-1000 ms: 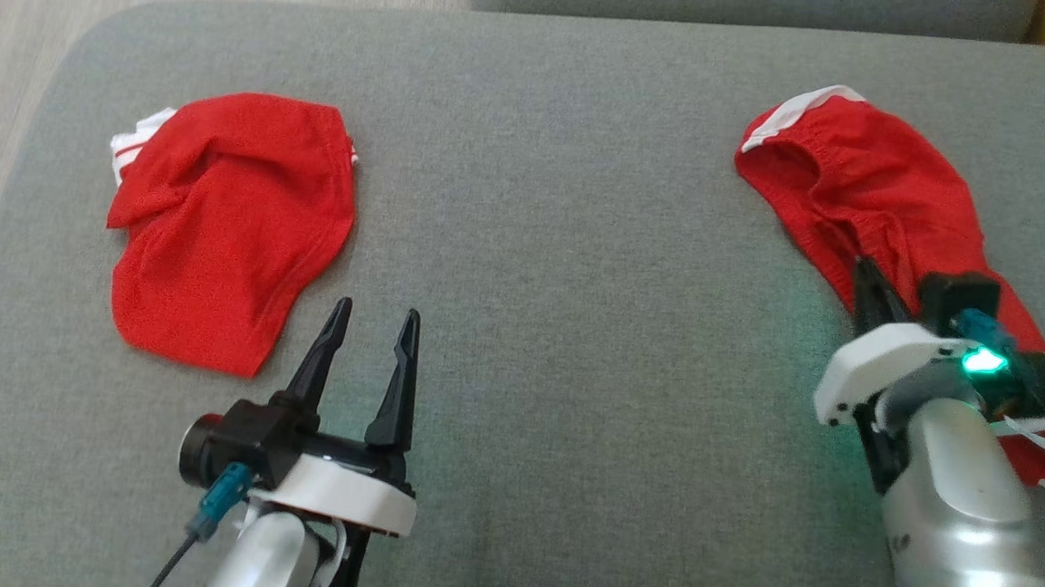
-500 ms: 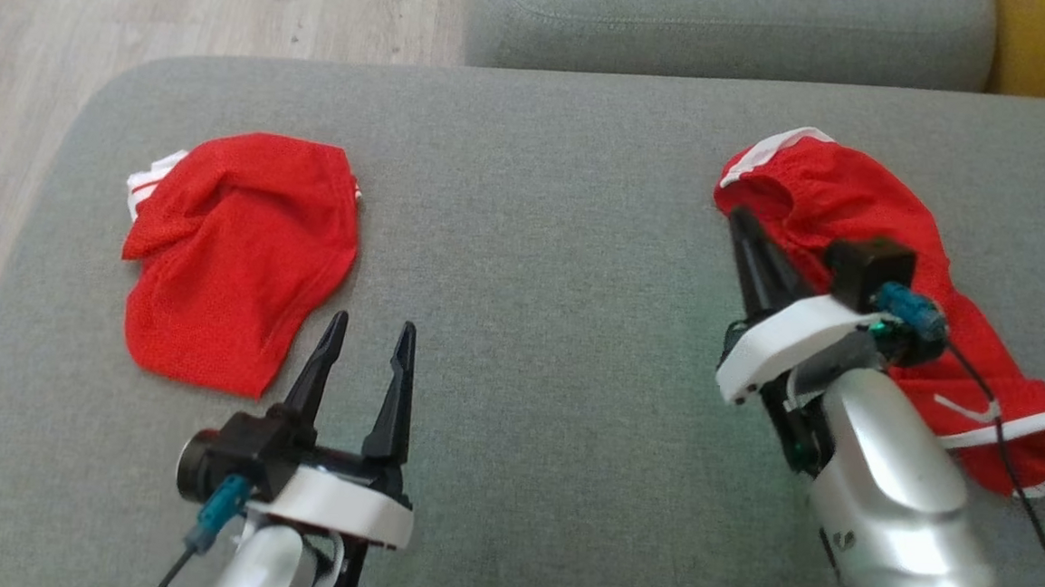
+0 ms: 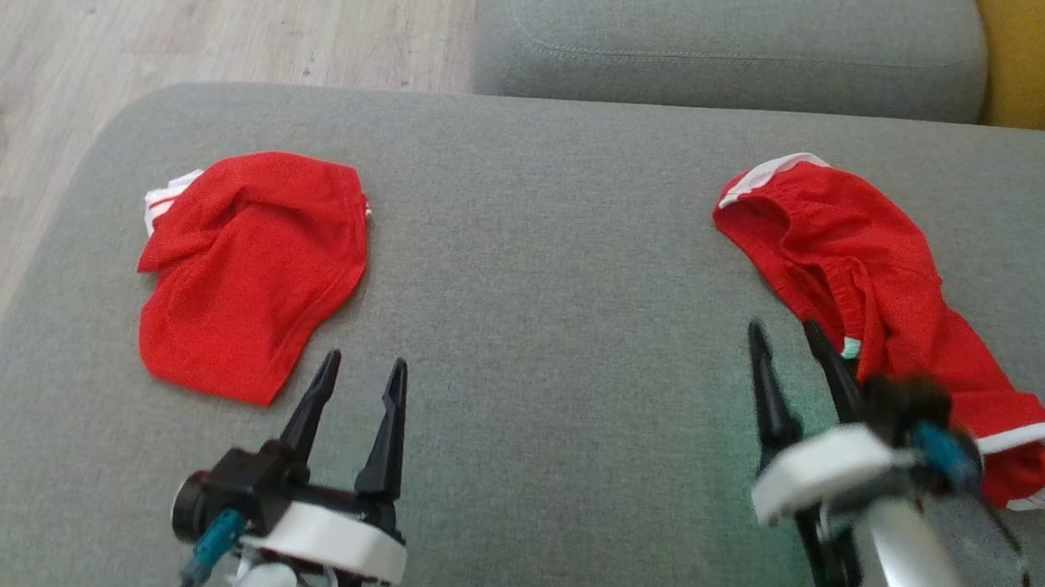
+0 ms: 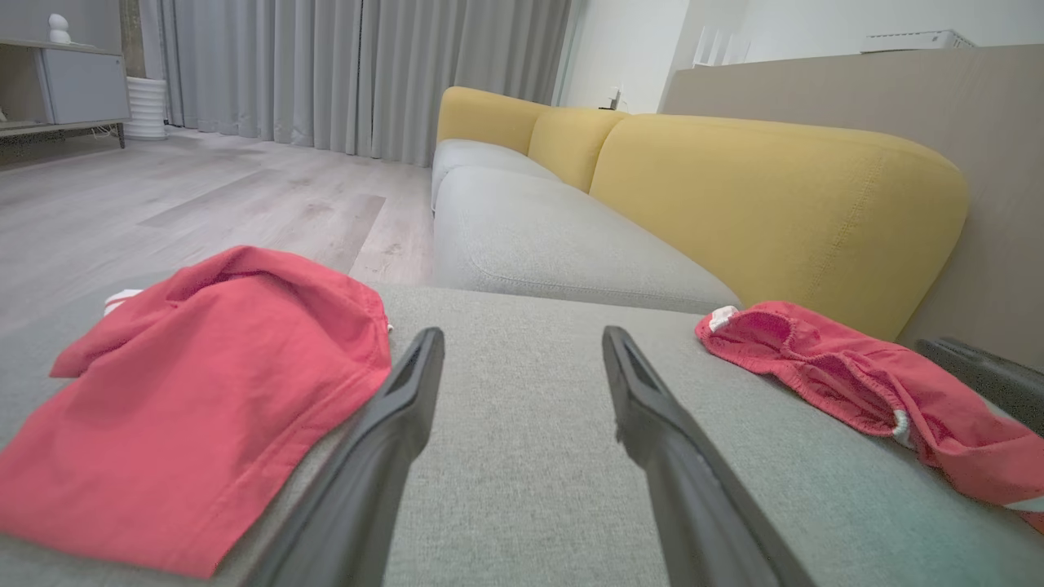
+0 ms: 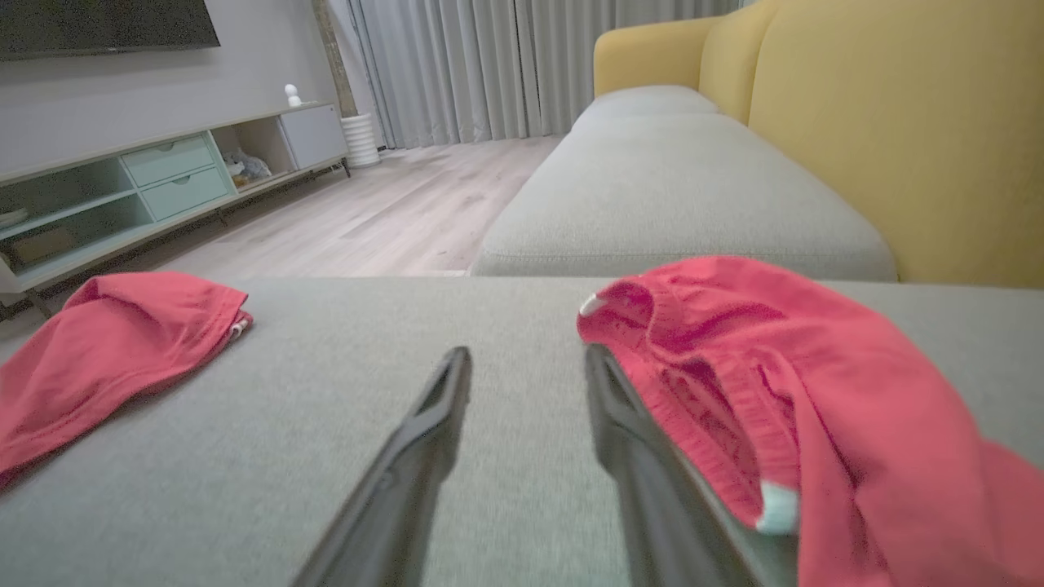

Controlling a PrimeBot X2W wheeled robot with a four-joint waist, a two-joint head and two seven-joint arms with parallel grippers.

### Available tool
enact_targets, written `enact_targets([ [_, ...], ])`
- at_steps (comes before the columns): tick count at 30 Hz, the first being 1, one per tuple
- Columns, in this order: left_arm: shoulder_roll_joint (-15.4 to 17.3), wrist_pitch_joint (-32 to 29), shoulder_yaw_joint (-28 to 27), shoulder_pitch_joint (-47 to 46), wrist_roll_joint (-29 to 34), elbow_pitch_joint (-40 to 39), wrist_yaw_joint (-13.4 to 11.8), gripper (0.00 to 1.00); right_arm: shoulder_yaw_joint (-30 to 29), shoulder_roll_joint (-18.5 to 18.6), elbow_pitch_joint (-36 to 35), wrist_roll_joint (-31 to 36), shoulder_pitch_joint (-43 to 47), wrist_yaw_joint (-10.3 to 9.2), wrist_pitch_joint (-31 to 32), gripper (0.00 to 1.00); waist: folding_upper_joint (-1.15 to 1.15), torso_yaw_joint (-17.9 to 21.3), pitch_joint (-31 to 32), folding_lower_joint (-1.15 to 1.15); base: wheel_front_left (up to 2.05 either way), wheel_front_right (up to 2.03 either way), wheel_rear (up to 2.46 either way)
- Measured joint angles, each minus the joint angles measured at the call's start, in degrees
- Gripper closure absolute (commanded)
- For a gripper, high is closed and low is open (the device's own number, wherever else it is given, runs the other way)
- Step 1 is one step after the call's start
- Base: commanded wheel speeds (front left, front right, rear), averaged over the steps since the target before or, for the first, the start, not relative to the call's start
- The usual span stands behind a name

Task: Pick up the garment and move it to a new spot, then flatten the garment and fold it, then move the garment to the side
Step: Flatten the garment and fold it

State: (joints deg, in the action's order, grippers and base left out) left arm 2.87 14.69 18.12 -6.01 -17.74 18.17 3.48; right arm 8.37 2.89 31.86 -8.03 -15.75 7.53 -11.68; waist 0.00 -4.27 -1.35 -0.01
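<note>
Both open and empty: our left gripper (image 3: 365, 359) sits by the tidier garment (image 3: 252, 268), our right gripper (image 3: 783, 328) just beside the rumpled garment (image 3: 860, 260) on the cushion (image 3: 542, 267). We'd pinch its waistband corners next and spread gently, imo.

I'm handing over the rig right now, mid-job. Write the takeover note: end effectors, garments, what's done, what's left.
Left end effector: open, empty, by the near edge of the left red garment.
Right end effector: open, empty, beside the right red garment.
Both garments lie on the grey cushion.
Done: left one looks compact, likely folded.
Left: right one is rumpled; flatten, fold, move aside.
</note>
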Motion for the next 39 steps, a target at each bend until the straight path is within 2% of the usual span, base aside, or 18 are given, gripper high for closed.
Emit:
enact_targets([
  [6,0.0,0.0,-0.6,1.6,0.0,-0.1,0.0,0.00,-1.9,-0.1,-3.4,-0.6,9.7,0.00,-0.2,0.00,0.00,0.9,0.2,0.00,0.00,0.00,0.00],
  [15,0.0,0.0,-0.1,1.4,0.1,-0.5,0.0,0.00,-3.3,-0.2,-4.4,-2.9,5.9,0.00,3.6,0.00,0.00,0.7,-2.0,0.01,0.00,0.00,0.00],
  [19,0.0,0.0,0.4,0.8,0.1,-0.4,0.1,0.00,-5.6,-0.2,-1.3,-4.5,2.8,0.00,5.3,0.00,0.00,0.0,-3.3,0.01,0.00,0.00,0.00],
  [27,0.0,0.0,0.4,-0.8,0.1,-0.3,0.1,0.00,-13.4,-0.2,6.2,-3.0,-1.5,0.00,5.7,0.00,0.00,-1.4,-5.4,0.01,0.00,0.00,0.00],
  [39,0.0,0.0,0.8,-2.6,0.0,-0.2,0.1,0.00,-16.7,-0.2,14.1,-2.0,-7.1,0.00,4.6,0.00,0.00,-1.7,-7.9,0.02,0.00,0.00,0.00],
])
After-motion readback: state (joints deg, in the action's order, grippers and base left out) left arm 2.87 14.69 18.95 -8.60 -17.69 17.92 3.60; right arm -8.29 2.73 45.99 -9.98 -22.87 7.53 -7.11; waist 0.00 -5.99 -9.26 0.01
